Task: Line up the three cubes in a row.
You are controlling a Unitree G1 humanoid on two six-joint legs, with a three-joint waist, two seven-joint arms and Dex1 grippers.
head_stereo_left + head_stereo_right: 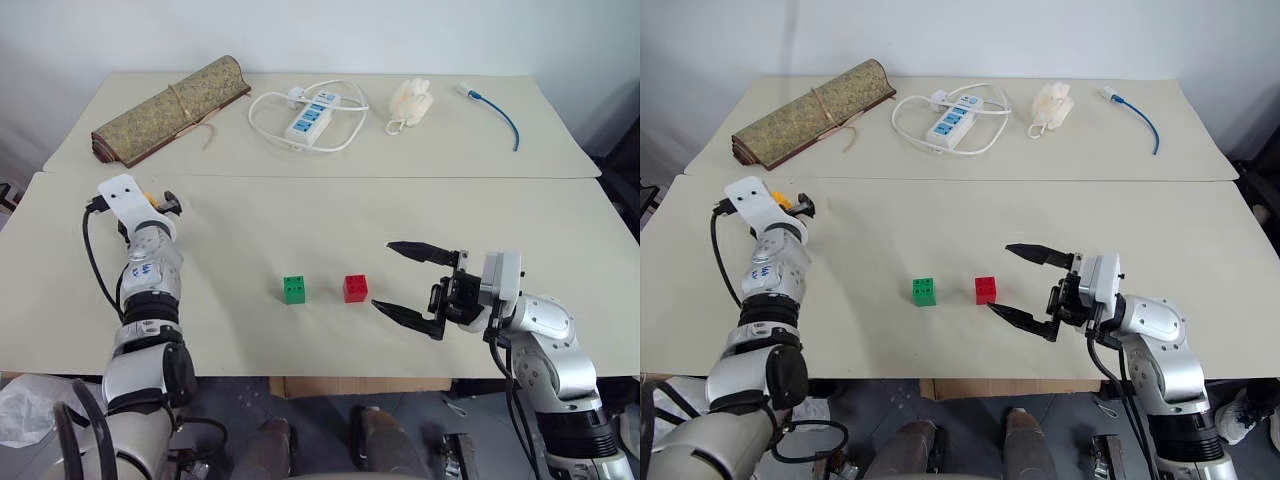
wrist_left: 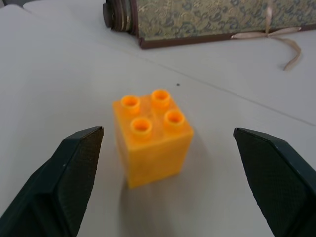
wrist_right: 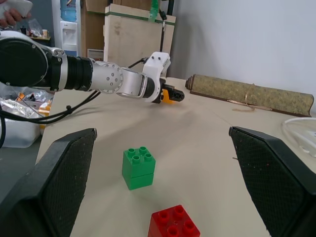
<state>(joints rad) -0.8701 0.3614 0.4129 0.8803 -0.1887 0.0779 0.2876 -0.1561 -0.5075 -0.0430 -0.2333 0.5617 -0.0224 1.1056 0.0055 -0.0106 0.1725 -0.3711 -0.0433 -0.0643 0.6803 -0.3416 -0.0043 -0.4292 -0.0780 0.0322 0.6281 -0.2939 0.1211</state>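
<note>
**Left gripper brackets orange-yellow brick as two others wait mid-table**

On the near table (image 1: 300, 215), the green brick (image 1: 295, 289) serves as the marker for everything else. The red brick (image 1: 355, 288) stands just beside it toward the robot's right, a small gap between them, both studs-up. The orange-yellow brick (image 2: 150, 138) sits well apart from the green one, off toward the robot's left and farther from the robot, upright on the tabletop. The left gripper (image 2: 168, 163) has its fingers spread wide on either side of that brick, neither finger touching it. The right gripper (image 1: 410, 280) hangs past the red brick on the side away from the green one, fingers wide apart with nothing between them. Far beyond the green brick, on the rear table, lie a rolled scroll (image 1: 170, 108), a white power strip (image 1: 309, 121) and a blue cable (image 1: 497, 112).
</note>
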